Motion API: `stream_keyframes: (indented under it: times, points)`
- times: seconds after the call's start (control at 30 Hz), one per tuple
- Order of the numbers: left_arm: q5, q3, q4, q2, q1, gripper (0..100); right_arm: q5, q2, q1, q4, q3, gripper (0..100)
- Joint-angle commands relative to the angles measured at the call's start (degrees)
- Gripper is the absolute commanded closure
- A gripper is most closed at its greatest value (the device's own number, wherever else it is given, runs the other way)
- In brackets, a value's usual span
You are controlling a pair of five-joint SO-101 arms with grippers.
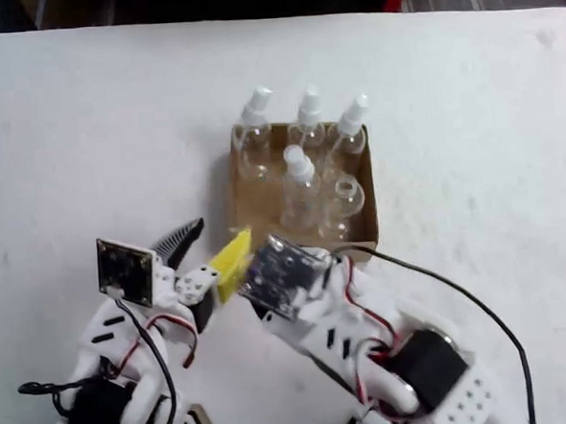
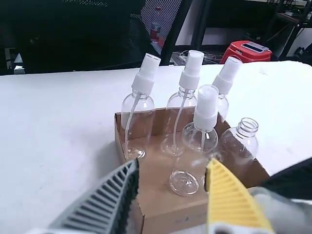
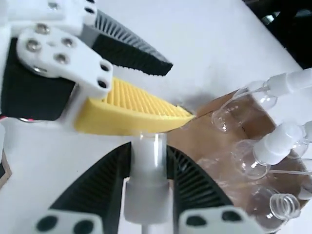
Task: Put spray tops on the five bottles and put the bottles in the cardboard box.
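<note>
since the right gripper (image 3: 147,147) clamps the spray top (image 3: 146,195), centre it over the uncapped bottle (image 1: 343,201) mid-frame. left gripper (image 2: 173,168) is spread apart.

The bottles (image 2: 138,117) are clear glossy plastic, each spray top (image 2: 146,73) smooth white plastic, the cardboard box (image 2: 156,180) matt brown card, the table (image 2: 58,122) matt white

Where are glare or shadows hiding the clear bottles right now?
High view: bright table, no hard shadows; the uncapped bottle is faint against the cardboard box. Left wrist view: small highlights, outlines readable. Right wrist view: soft shadow beside the box; the held spray top evenly lit.
</note>
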State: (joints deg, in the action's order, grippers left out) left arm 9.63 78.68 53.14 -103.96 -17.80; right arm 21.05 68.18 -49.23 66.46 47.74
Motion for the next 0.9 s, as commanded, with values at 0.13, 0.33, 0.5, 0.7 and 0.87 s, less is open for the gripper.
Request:
stream_keyframes:
  times: [0.13, 0.33, 0.5, 0.7, 0.87]
  points:
    - [0.44, -0.62, 0.35, -0.48, -2.24, 77, 0.53, -11.38, -1.10, -10.86, 1.32, 98.4]
    - [0.44, -0.79, 0.35, -0.48, -1.71, 77, 0.88, -9.54, -0.92, -8.13, 1.41, 98.4]
    - [0.44, -0.88, 0.26, -0.48, -1.71, 77, 0.88, -2.51, -0.57, -2.33, 1.58, 98.4]
    - [0.79, -0.88, 0.35, -0.48, -1.63, 77, 0.88, 6.46, 5.41, -1.80, 1.67, 98.4]
    - [0.88, -0.88, 0.18, -0.48, -1.63, 77, 0.97, 9.89, 6.46, 0.22, 1.67, 98.4]
